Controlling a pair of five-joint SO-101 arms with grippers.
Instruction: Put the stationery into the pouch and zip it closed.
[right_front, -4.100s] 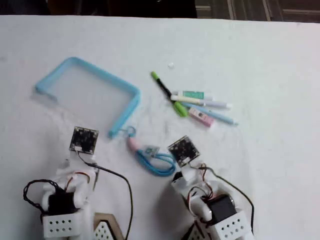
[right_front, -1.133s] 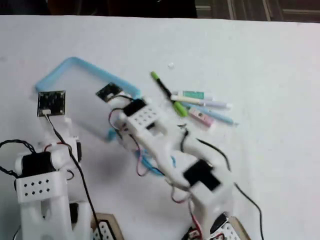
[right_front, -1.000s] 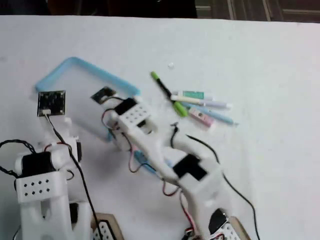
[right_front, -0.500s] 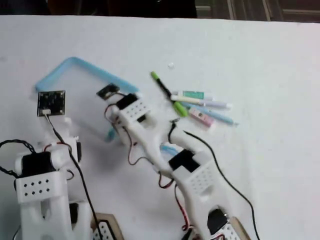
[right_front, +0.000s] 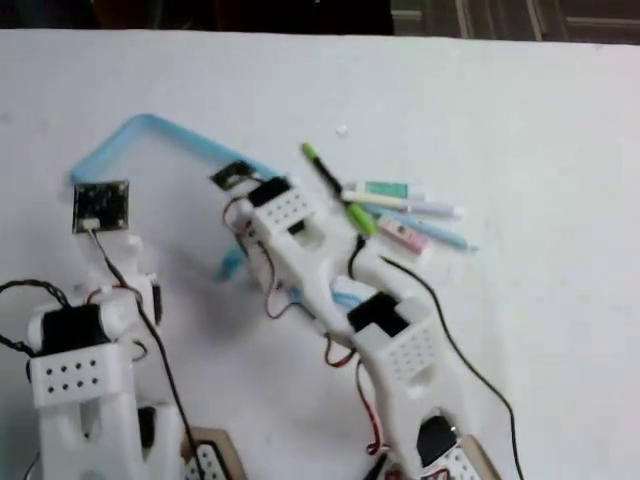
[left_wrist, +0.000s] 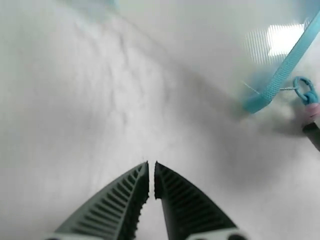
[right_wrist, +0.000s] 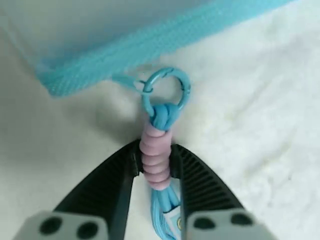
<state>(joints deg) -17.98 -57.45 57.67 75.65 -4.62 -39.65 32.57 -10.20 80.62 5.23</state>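
Right wrist view has my right gripper (right_wrist: 155, 150) clenched on the pink beaded pull (right_wrist: 156, 167), whose blue cord (right_wrist: 161, 116) knots onto the ring (right_wrist: 167, 86) at the corner of the pouch (right_wrist: 150, 35) (the ring lies flat on the white table (right_wrist: 260, 125)). My left gripper (left_wrist: 151, 167) is pressed together on nothing, over the table with the pouch's corner near. From the high view, the stationery (right_front: 395, 212) lies in a loose heap outside the pouch, just beside my right arm (right_front: 330, 270).
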